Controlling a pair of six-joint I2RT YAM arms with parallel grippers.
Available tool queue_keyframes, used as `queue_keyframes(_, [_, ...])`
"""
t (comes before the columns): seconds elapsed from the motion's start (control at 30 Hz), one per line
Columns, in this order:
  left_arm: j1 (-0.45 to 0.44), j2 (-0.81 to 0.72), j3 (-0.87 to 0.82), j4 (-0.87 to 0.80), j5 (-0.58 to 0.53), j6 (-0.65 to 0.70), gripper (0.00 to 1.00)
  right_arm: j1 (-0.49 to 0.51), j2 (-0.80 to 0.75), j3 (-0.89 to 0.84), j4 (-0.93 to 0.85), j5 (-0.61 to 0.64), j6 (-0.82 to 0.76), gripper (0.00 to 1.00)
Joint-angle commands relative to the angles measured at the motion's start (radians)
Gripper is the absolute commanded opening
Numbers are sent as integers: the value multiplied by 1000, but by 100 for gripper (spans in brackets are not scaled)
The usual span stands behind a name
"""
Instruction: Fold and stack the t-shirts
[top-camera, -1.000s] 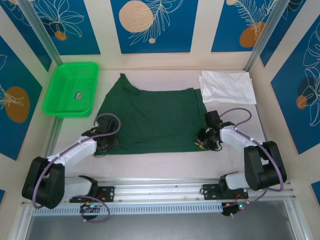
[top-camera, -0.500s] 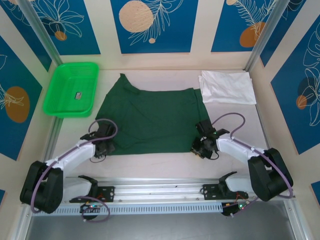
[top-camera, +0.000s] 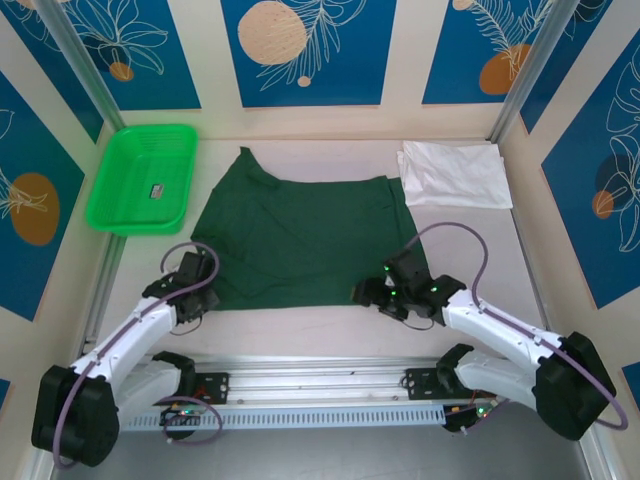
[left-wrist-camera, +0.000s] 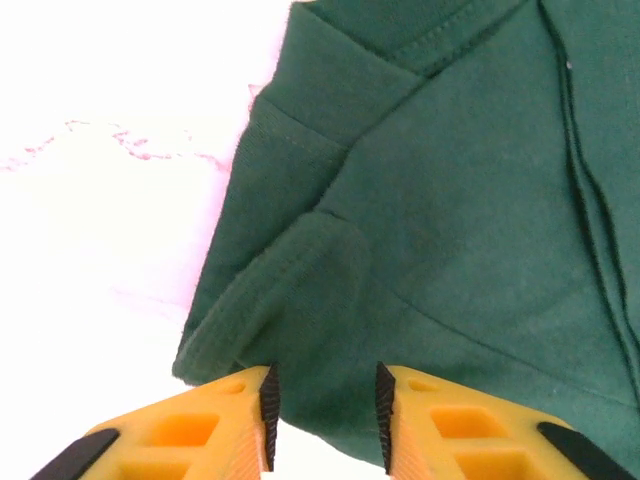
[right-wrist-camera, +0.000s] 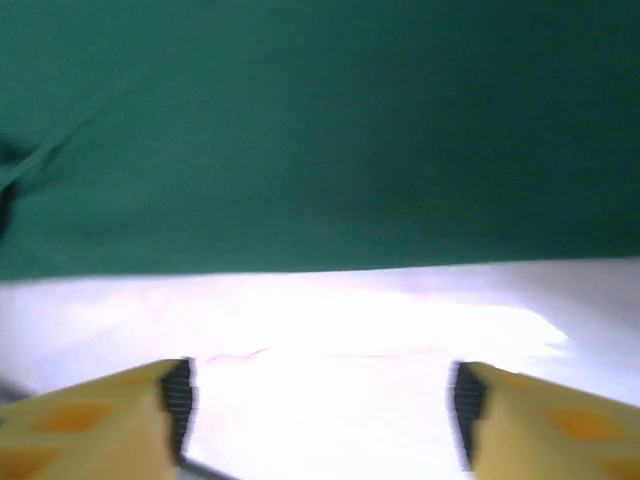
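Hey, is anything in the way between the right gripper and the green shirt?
Nothing visible. The right gripper, fingers open, faces the green shirt at its near edge, with only table between them.

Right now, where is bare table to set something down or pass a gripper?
Free: the strip between the dark green cloth t-shirt and the aluminium front rail; the patch right of it, on the near side of the white cloth t-shirt. Crowded: the gap beside the bright green plastic mesh basket, and the near hem, at the left gripper and right gripper.
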Motion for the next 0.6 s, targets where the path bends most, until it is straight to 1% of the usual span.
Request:
queue_keyframes(0.0, [85,9,-46,59,139,51,27,140,87,117,202,32,-103,75])
queue_keyframes(0.07, [119,24,-59,92,182,68,23,223,203,225,205,67,-183,74])
queue_keyframes(0.13, [140,38,-67,120,221,86,21,290,346,358,185,85,-275,71])
queue_keyframes(0.23, [154,52,-64,128,237,95,20,354,543,548,140,77,-403,65])
queue_keyframes(0.3, [163,55,-65,125,242,98,20,381,670,679,80,69,-463,58])
queue_keyframes(0.4, [174,52,-68,118,241,96,19,402,834,846,-2,60,-520,54])
queue_keyframes(0.5, [179,48,-69,109,239,95,19,426,940,957,-37,82,-566,53])
queue_keyframes(0.57, [180,49,-71,108,239,94,20,432,981,1004,-49,84,-585,53])
